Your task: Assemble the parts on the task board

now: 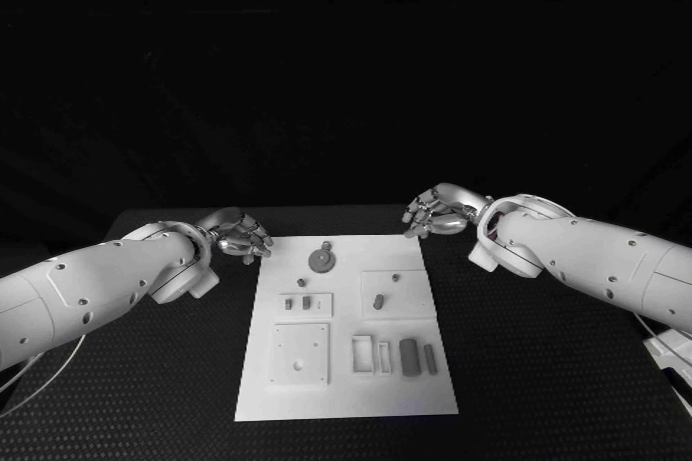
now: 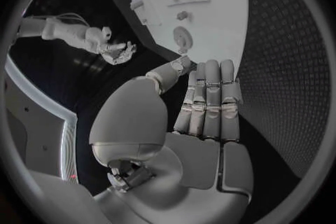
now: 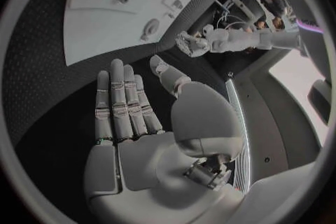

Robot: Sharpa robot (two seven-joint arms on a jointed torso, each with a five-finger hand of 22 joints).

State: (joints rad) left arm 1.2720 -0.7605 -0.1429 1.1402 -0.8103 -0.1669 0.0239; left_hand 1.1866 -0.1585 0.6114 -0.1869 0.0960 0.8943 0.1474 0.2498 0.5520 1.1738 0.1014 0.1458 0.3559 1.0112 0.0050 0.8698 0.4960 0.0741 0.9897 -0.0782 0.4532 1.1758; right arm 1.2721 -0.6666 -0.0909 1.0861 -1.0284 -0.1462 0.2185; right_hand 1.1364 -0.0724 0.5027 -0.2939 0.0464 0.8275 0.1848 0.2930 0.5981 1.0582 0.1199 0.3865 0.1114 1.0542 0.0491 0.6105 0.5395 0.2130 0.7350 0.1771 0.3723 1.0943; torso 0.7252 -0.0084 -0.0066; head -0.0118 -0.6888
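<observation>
both hands hover empty with fingers extended, the left hand (image 1: 238, 233) at the task board's (image 1: 346, 401) far left corner and the right hand (image 1: 437, 213) at its far right, seemingly poised to start, while the parts (image 1: 418, 355) lie untouched on the board mid-table (image 1: 130, 381).

The board (image 1: 346, 381) looks smooth matt white, the table (image 1: 562, 381) matt black and finely dotted, the hands (image 2: 206, 106) satin metal.

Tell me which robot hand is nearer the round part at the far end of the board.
Left. The left robot hand hovers just beside the round part; the right robot hand is farther off, past the board's far corner.
</observation>
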